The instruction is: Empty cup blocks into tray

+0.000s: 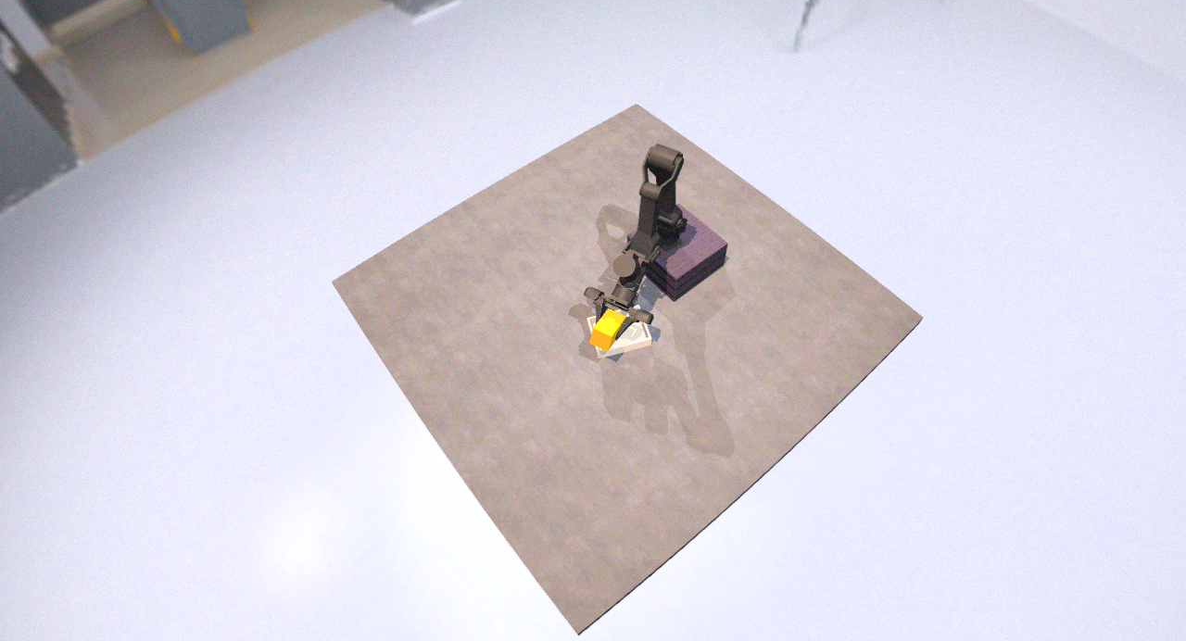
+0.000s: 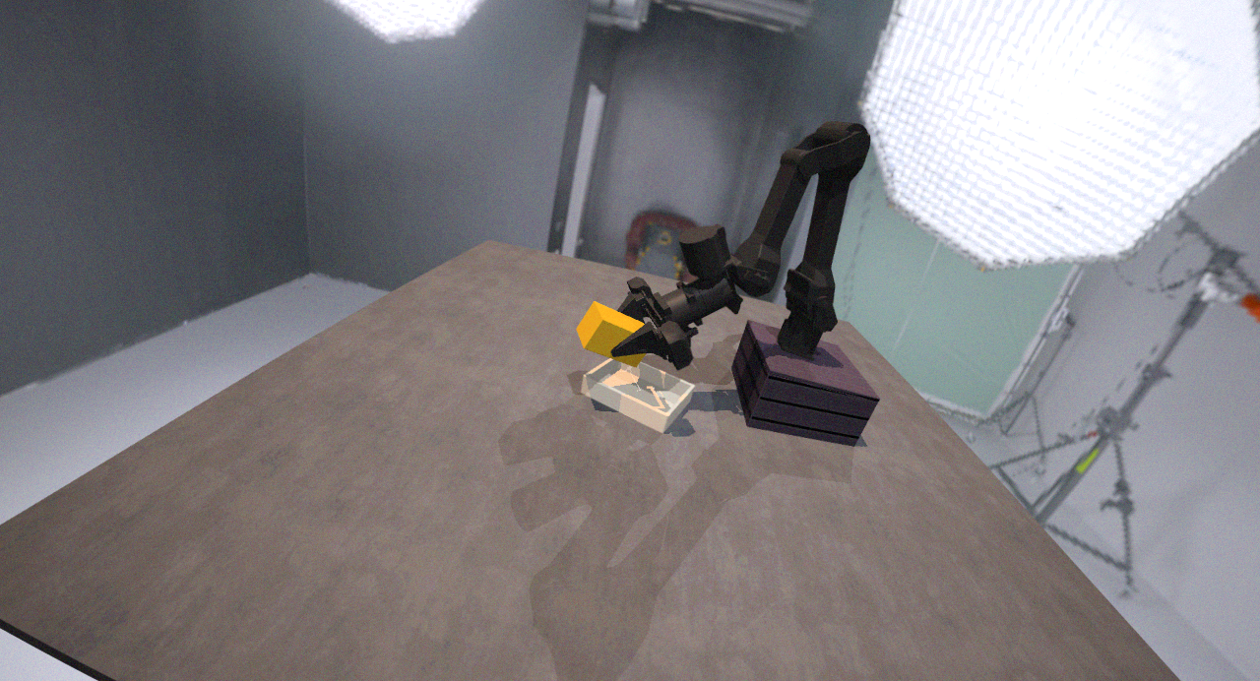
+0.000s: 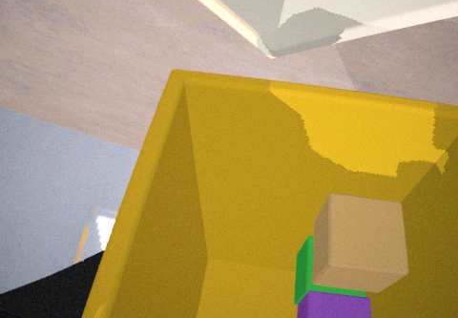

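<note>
Exterior view: the yellow cup (image 1: 607, 331) (image 2: 605, 332) (image 3: 248, 156), tilted above the cream tray (image 1: 637, 344) (image 2: 636, 409) (image 3: 315, 41), is gripped by the part-open claw (image 1: 620, 320) (image 2: 627, 335); its mouth must be turned further downward before the blocks seen inside can be tipped out.

The tray (image 1: 627, 347) (image 2: 630, 404) (image 3: 224, 10) rests on the bench (image 1: 498, 388) (image 2: 396, 501) (image 3: 72, 46), left of the plinth (image 1: 696, 259) (image 2: 814, 408) in the exterior view and apart from it. The arm (image 1: 655, 210) (image 2: 828, 218) stands on the plinth and reaches left. The cup (image 1: 608, 329) (image 2: 607, 329) (image 3: 239, 141) is between the fingers of the gripper (image 1: 611, 322) (image 2: 621, 332), raised off the bench and tilted; from the top it overlaps the tray's left part. Inside the cup, in the wrist view, one block (image 3: 360, 242) lies partly in front of a second block (image 3: 303, 270), with a third block (image 3: 336, 306) below them.
</note>
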You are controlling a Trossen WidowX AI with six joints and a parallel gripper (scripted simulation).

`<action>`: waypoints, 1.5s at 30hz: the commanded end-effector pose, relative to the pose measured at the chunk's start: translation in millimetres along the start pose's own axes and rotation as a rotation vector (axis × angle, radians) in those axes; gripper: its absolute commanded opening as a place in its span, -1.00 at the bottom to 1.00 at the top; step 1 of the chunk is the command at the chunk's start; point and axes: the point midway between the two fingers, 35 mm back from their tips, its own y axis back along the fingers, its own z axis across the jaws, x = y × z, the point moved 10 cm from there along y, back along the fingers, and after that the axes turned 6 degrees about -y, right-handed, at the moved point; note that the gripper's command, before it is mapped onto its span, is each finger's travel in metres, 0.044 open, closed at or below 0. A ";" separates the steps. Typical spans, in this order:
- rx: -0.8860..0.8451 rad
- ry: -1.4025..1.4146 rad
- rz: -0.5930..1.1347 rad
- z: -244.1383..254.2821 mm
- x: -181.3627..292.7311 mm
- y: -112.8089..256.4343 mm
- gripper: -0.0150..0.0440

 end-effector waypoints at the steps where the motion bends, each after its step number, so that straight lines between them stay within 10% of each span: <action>1: -0.004 -0.005 0.015 0.1 -4.9 0.7 -0.49; 45: -0.001 0.000 0.221 -0.2 -22.3 8.3 -0.49</action>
